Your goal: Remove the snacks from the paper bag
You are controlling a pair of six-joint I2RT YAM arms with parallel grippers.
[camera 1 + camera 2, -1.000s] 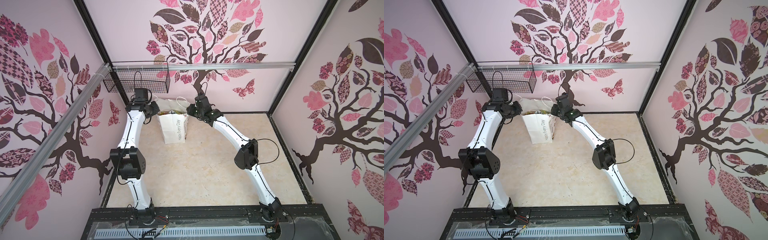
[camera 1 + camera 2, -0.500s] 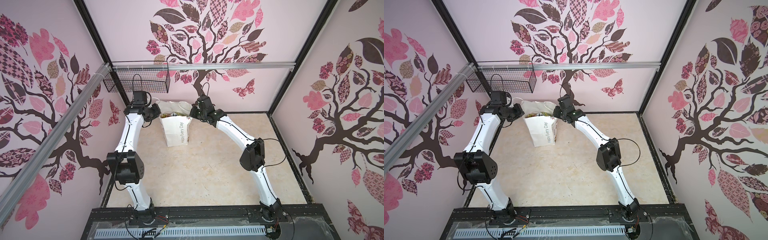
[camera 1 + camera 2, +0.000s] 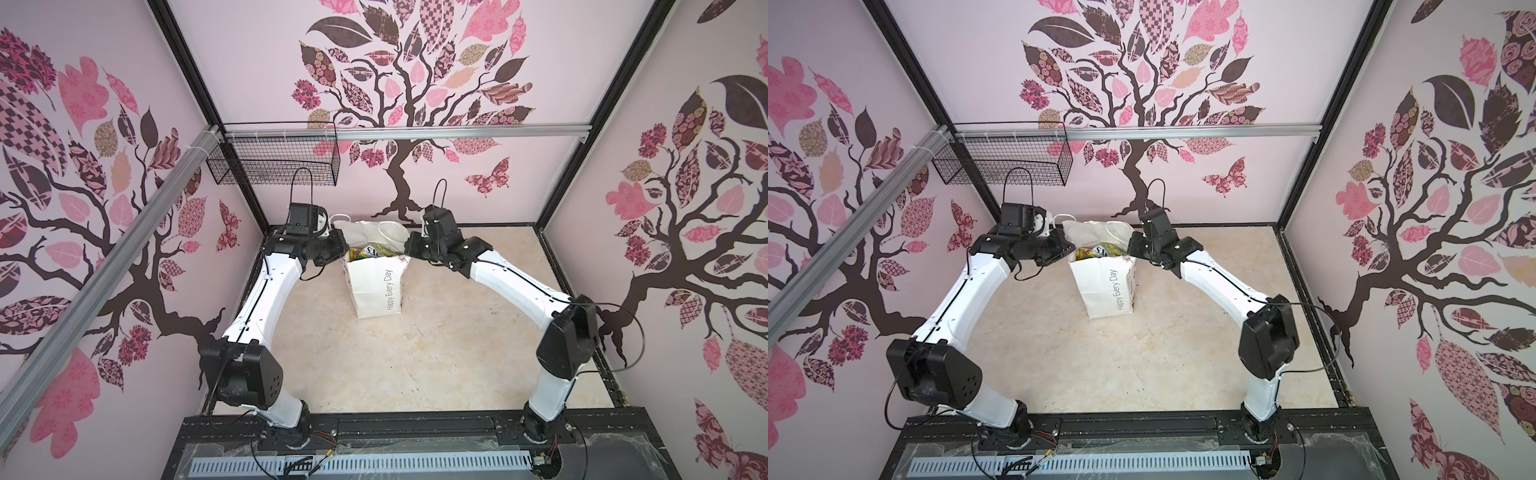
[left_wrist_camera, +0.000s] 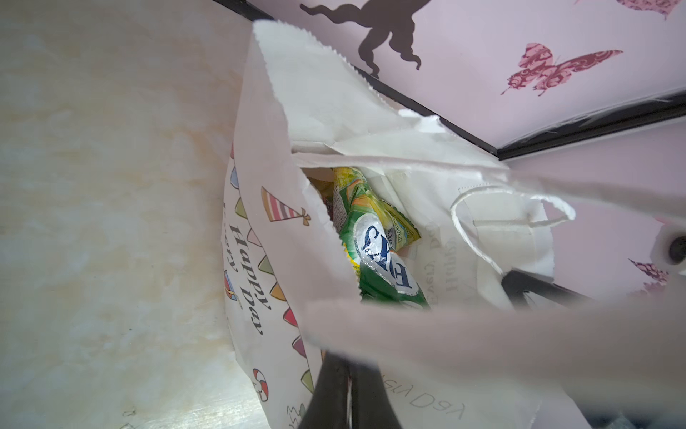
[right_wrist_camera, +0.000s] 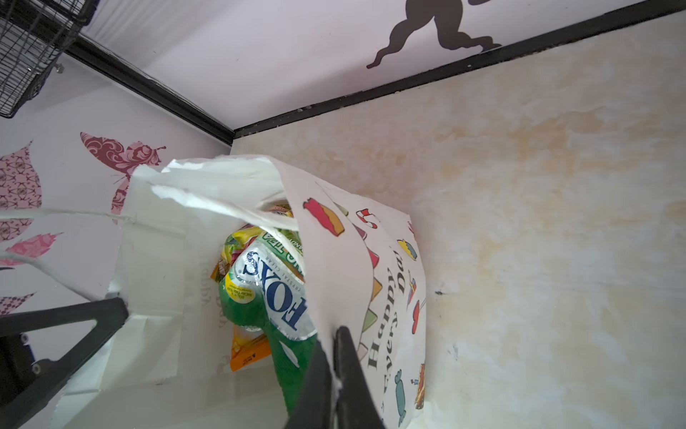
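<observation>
The jaws of both grippers are now pressed together on paper: in its wrist view the right gripper pinches the top edge of the paper bag on its printed wall, and the left gripper pinches the rim at the opposite end of the mouth. A second ago the right jaws stood partly apart and the 2 grippers were about as far apart as now, over a mouth about as wide. Since then they have closed and moved toward the camera and to the right, and in both top views the left gripper and right gripper sit at either end of the bag, which stands upright on the table a little nearer the camera and further right than before. The mouth is held wide, and the snacks show inside: a green and yellow FOX'S packet on top, an orange packet beneath it, yellow ones behind. None is out yet. My judgement is that opening is done but both grippers are busy with the paper, so 1 must let go and reach in while the other keeps the wall back; thin paper may tear or the bag tip. Further back, the wire basket hangs on the rear wall, well apart from the bag.
</observation>
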